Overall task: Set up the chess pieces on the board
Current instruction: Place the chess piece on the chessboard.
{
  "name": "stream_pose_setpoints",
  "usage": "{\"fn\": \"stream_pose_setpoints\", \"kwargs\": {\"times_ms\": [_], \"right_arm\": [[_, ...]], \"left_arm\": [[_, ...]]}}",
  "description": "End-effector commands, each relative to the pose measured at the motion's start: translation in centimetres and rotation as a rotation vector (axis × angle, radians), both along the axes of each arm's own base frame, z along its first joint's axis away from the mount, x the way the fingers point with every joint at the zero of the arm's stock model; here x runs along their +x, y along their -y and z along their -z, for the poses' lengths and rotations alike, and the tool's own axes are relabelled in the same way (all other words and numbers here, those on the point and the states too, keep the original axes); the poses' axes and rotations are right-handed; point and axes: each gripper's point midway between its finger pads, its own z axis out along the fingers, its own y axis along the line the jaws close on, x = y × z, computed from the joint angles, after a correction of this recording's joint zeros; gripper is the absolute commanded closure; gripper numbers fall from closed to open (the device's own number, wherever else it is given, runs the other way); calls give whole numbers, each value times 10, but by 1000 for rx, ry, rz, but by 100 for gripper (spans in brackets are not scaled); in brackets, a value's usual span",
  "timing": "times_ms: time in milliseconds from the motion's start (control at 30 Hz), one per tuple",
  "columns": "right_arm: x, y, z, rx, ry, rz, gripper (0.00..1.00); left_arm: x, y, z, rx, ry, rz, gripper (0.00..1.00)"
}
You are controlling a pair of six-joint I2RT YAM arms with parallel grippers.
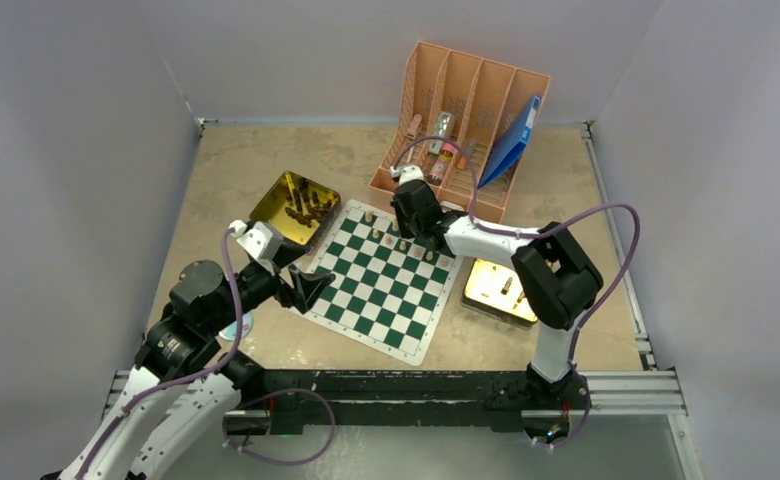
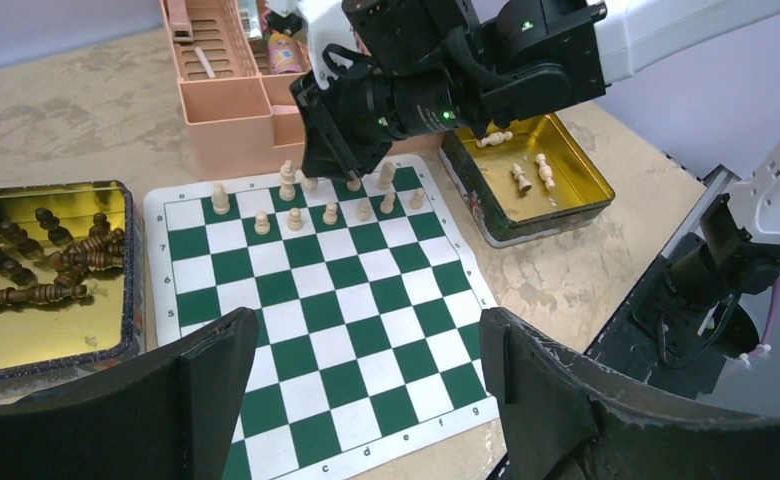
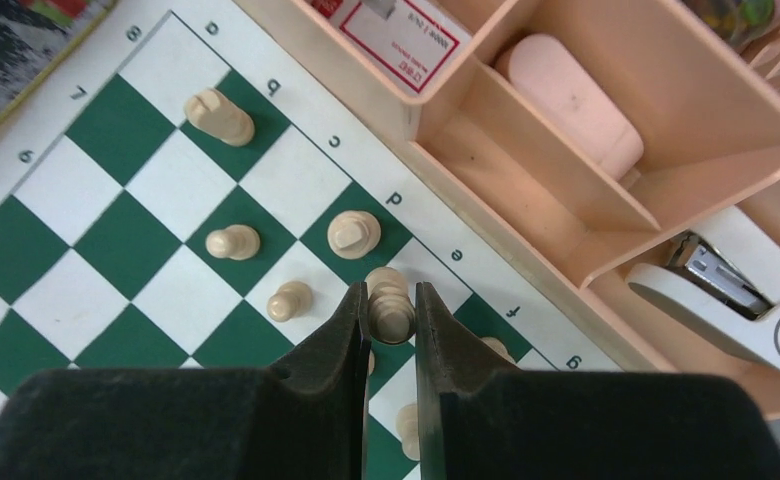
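The green and white board point(image 1: 381, 285) lies mid-table. Several pale tan chess pieces point(image 2: 287, 180) stand in its two far rows. My right gripper point(image 3: 393, 300) is over the far row near the letter e, shut on a pale piece point(image 3: 390, 310) held upright between its fingers. It also shows in the top view point(image 1: 413, 238). My left gripper point(image 2: 366, 335) is open and empty, hovering over the board's near left part point(image 2: 346, 300), and shows in the top view point(image 1: 311, 285). Dark brown pieces point(image 2: 56, 262) lie in the left gold tin point(image 2: 26, 345).
A gold tin point(image 1: 501, 285) right of the board holds a few pale pieces point(image 2: 519, 178). A pink desk organizer point(image 1: 466, 130) with a blue folder point(image 1: 514, 140) stands just behind the board. A white stapler point(image 3: 736, 300) lies in the organizer.
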Motion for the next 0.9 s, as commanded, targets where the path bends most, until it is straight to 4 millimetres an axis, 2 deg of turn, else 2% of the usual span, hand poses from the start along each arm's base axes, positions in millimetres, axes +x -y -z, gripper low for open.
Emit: {"fn": "stream_pose_setpoints", "kwargs": {"times_ms": [0, 667, 867], "right_arm": [[6, 1, -12, -10, 29, 33, 84], [1, 7, 26, -72, -49, 54, 81], [1, 8, 26, -80, -53, 61, 77]], "left_arm": [[4, -3, -2, 6, 27, -23, 19], [4, -5, -2, 5, 23, -32, 19], [4, -6, -1, 6, 22, -36, 19]]}}
